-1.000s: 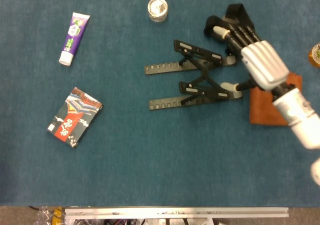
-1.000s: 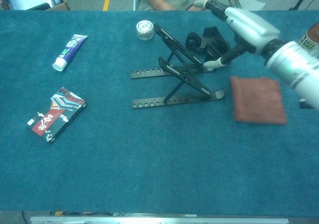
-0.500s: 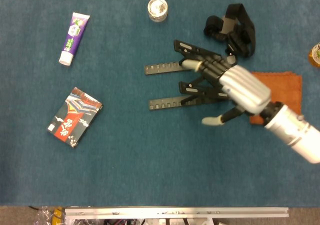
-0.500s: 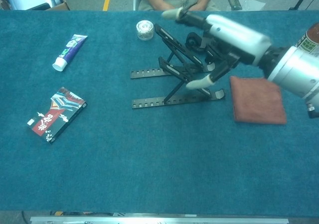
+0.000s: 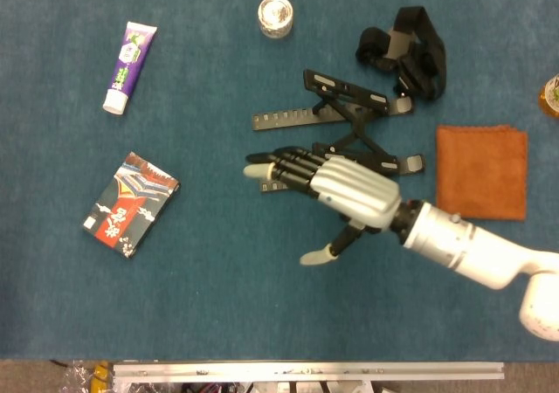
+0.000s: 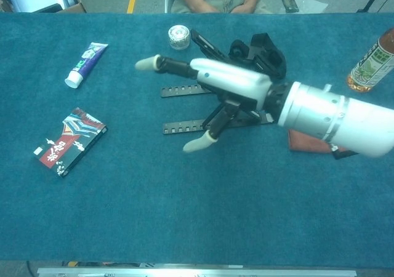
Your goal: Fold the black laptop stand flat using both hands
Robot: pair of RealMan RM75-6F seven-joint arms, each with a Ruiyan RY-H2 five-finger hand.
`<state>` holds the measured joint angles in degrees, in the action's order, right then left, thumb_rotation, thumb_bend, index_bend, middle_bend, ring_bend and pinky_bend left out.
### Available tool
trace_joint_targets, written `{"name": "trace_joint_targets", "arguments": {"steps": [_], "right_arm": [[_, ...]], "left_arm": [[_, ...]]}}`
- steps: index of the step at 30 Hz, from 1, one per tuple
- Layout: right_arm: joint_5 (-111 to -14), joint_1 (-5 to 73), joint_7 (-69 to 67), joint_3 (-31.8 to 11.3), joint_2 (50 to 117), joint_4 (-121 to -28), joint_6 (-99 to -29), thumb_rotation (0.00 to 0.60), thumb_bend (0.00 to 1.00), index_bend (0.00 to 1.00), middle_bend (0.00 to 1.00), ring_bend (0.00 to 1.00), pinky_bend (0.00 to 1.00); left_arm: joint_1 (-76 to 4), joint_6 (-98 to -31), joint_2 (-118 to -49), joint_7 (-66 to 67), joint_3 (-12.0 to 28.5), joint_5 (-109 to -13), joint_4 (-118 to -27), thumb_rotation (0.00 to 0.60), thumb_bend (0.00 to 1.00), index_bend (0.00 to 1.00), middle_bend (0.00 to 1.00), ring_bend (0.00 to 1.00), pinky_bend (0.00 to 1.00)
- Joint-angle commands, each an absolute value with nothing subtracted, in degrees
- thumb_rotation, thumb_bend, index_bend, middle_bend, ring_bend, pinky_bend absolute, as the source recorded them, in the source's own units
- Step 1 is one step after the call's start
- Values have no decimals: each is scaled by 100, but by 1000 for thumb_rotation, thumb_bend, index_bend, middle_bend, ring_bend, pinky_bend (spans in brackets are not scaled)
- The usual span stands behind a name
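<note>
The black laptop stand (image 5: 349,118) stands unfolded on the blue table, its two notched rails (image 6: 184,90) pointing left and its upper plates raised. My right hand (image 5: 336,192) reaches in from the right over the stand's near rail, fingers stretched out to the left and thumb spread toward the front, holding nothing. It hides most of the near rail in the head view and the stand's middle in the chest view. I cannot tell whether it touches the stand. My left hand appears in neither view.
A toothpaste tube (image 5: 129,55) and a patterned box (image 5: 131,205) lie at the left. A small round jar (image 5: 275,15) and a black strapped object (image 5: 406,48) sit behind the stand. A rust-coloured cloth (image 5: 482,170) and a bottle (image 6: 371,61) are at the right.
My right hand has swept from behind the stand's right end, across it, to above its near left rail. The stand has not visibly moved.
</note>
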<state>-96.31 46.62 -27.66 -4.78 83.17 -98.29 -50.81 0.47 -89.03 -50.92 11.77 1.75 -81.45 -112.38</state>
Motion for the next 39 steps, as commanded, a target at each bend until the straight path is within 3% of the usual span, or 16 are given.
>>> {"name": "trace_joint_targets", "arguments": {"steps": [1, 10, 21, 30, 39], "right_arm": [[-9571, 4758, -2767, -425, 8500, -9715, -4960, 600, 0, 0, 0, 0, 0], [-9222, 4879, -2308, -277, 9159, -9032, -4659, 600, 0, 0, 0, 0, 0], [-8579, 4425, -268, -322, 10025, -8068, -5210, 600, 0, 0, 0, 0, 0], [-8290, 4029, 859, -387, 10011, -8240, -5807, 600, 0, 0, 0, 0, 0], [-8118, 3577, 1578, -324, 9541, -8873, -6356, 600, 0, 0, 0, 0, 0]], "left_arm": [[43, -8884, -5097, 1170, 173, -8127, -11222, 600, 135, 0, 0, 0, 0], [40, -8816, -5102, 1088, 164, -8065, -11140, 600, 135, 0, 0, 0, 0], [75, -8793, -5080, 851, 159, -8004, -10974, 600, 135, 0, 0, 0, 0], [75, -8757, -5119, 773, 141, -8024, -10886, 600, 135, 0, 0, 0, 0], [68, -8729, -5168, 696, 124, -8078, -10819, 600, 135, 0, 0, 0, 0]]}}
